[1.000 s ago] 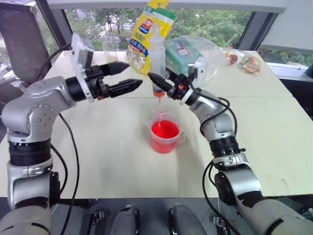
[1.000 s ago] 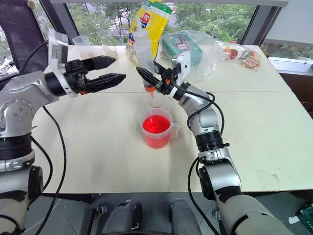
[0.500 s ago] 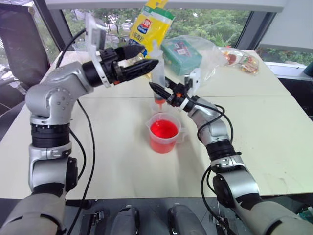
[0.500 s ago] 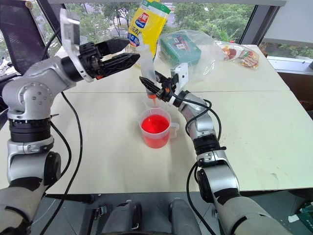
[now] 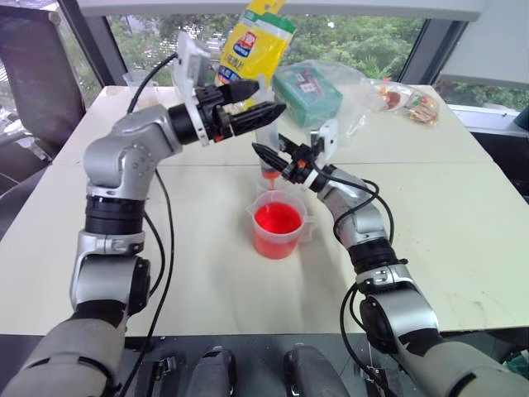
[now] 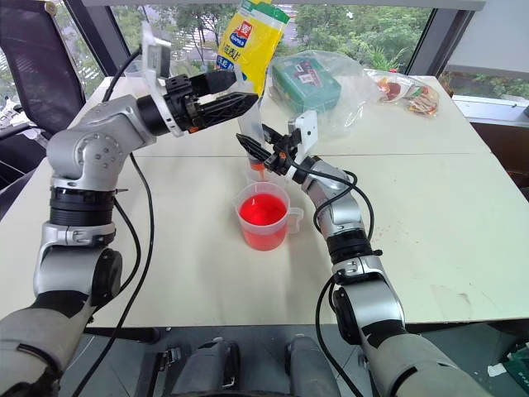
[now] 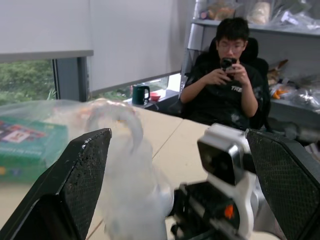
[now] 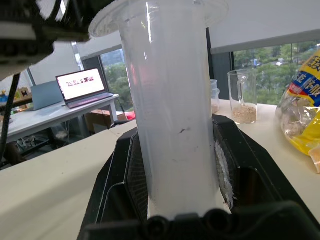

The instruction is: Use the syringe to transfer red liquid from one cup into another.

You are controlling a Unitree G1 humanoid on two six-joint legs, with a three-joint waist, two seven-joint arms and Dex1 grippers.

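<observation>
My right gripper [image 5: 269,155] is shut on the syringe [image 5: 266,132], holding the clear barrel upright. Its red-orange tip points down over a narrow clear cup [image 6: 255,175], which stands just behind the squat cup [image 5: 278,225] of red liquid [image 5: 277,218]. My left gripper [image 5: 264,99] is open, its black fingers on either side of the syringe's upper end. In the left wrist view the white plunger top [image 7: 127,165] sits between the spread fingers [image 7: 75,185]. The right wrist view has the barrel [image 8: 172,125] clamped between the pads.
At the table's far side lie a yellow bag [image 5: 256,41], a green box in a plastic bag [image 5: 310,87] and snack packets [image 5: 409,103]. Clear cups with beige contents [image 5: 132,78] stand far left. A seated person [image 7: 227,85] is beyond the table.
My left arm has swung right and forward, bringing its open fingers up to the syringe's top. The right gripper has lowered the syringe slightly towards the cups.
</observation>
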